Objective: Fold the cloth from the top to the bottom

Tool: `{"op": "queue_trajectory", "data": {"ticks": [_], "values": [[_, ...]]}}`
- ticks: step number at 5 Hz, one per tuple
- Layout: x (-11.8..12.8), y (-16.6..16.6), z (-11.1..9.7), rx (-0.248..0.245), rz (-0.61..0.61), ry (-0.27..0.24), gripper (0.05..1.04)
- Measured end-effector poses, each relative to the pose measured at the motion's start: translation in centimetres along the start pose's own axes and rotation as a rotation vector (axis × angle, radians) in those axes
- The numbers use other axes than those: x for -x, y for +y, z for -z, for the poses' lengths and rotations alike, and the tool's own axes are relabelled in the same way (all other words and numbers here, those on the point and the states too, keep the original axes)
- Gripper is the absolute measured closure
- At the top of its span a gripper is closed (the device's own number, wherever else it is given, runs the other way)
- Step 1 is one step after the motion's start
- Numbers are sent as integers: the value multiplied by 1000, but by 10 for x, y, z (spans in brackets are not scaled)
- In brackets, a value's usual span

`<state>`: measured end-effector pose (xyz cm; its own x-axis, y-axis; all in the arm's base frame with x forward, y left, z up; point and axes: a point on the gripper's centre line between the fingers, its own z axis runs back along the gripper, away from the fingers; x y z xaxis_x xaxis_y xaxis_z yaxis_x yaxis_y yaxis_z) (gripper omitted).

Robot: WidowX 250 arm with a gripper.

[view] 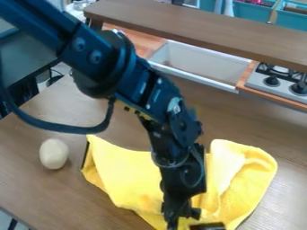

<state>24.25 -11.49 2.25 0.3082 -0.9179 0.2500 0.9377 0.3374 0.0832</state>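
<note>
Claw [183,218] over yellow cloth [135,173], open or closed impossible to tell: pinch top edge squarely, then draw low toward bottom.

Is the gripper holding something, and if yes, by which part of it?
It cannot be told: the black robot gripper is over the near side of the crumpled yellow cloth.

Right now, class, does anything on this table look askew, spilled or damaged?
The yellow cloth looks askew: it lies rumpled, with raised folds toward the picture's right and an uneven outline. I see nothing spilled or damaged.
</note>
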Motion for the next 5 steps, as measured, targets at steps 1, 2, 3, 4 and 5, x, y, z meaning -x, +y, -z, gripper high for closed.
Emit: {"op": "queue_trajectory", "data": {"ticks": [1,2,3,4,5], "values": [[0,-3,4,14,12,2,876],[1,-10,10,72,33,6,588],[1,-3,4,114,43,-50,311],[3,3,-8,80,46,-51,83],[9,12,-41,36,8,-84,82]]}}
